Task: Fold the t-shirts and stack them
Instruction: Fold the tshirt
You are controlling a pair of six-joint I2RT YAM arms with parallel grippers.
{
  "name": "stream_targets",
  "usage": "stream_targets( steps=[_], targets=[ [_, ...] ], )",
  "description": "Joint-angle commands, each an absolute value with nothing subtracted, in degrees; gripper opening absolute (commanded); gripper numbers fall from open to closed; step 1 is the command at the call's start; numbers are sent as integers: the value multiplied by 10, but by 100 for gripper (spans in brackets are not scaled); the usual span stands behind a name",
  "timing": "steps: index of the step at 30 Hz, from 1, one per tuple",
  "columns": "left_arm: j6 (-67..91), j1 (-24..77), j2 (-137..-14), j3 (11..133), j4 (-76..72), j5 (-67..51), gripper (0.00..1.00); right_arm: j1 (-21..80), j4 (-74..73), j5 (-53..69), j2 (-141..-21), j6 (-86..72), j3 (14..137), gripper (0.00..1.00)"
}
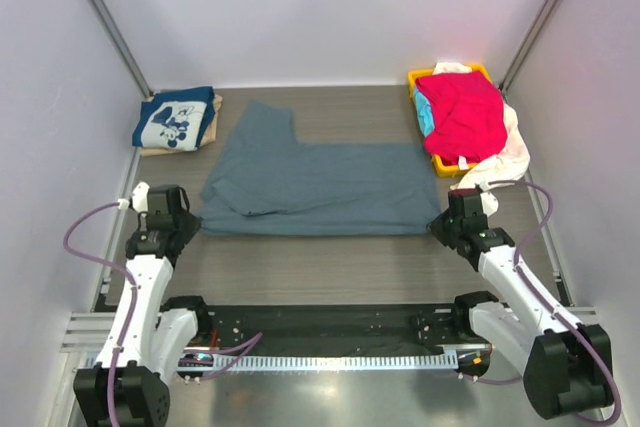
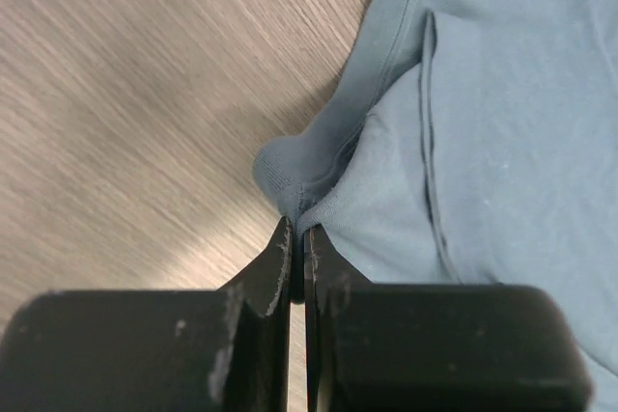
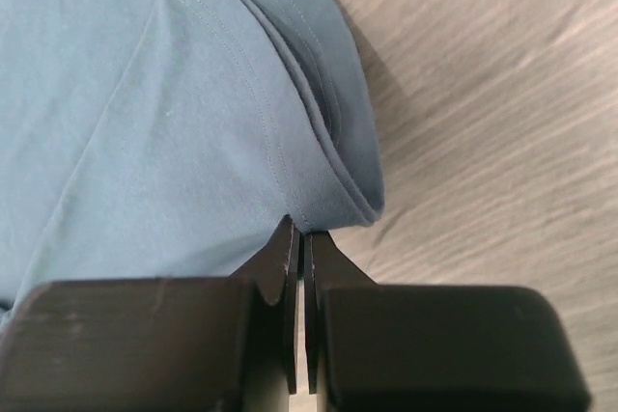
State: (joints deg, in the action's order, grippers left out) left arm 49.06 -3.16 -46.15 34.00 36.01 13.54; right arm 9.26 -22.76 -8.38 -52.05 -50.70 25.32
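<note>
My left claw (image 2: 297,238) and right claw (image 3: 299,238) pinch the near corners of the large slate blue-grey t-shirt (image 1: 320,182), spread on the table (image 1: 330,259), partly folded. Farther back, navy cartoon-print tee (image 1: 178,119) sits folded on a tan tee (image 1: 214,122); red tee (image 1: 462,112) and more wait in yellow plastic basket (image 1: 418,77).

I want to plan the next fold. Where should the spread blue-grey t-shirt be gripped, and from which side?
Grip the blue-grey t-shirt at its two near corners, coming from the near edge, one arm per corner. It lies flat and wide, so those corners are free edges on the table. The left gripper and right gripper are shut on them.
</note>
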Motion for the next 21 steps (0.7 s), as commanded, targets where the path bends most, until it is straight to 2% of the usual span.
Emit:
stream_targets(
  steps=[1, 4, 8, 9, 10, 11, 12, 13, 16, 18, 21],
  targets=[
    [506, -40, -440, 370, 406, 166, 1, 91, -268, -80, -499, -527, 243, 1],
    [519, -40, -427, 386, 441, 145, 1, 91, -284, -63, -481, -532, 236, 1],
    [520, -40, -416, 413, 478, 80, 12, 91, -328, -57, -447, -534, 250, 2],
    [519, -40, -406, 419, 485, 51, 17, 91, -332, -47, -439, -534, 255, 25],
    [517, -40, -400, 422, 496, 41, 25, 91, -338, -40, -426, -532, 267, 42],
    [509, -40, -393, 425, 499, 30, 44, 91, -351, -33, -421, -525, 274, 58],
    [508, -40, -381, 430, 502, 25, 52, 92, -357, -30, -417, -522, 283, 74],
    [503, -40, -377, 432, 489, 11, 55, 91, -365, -29, -408, -519, 300, 79],
    [480, -40, -400, 466, 483, 9, 63, 91, -376, -40, -399, -497, 331, 83],
    [452, -40, -424, 476, 449, 7, 65, 91, -375, -43, -405, -475, 347, 83],
    [452, -33, -535, 507, 371, -16, 66, 92, -359, -34, -424, -456, 367, 83]
  ],
)
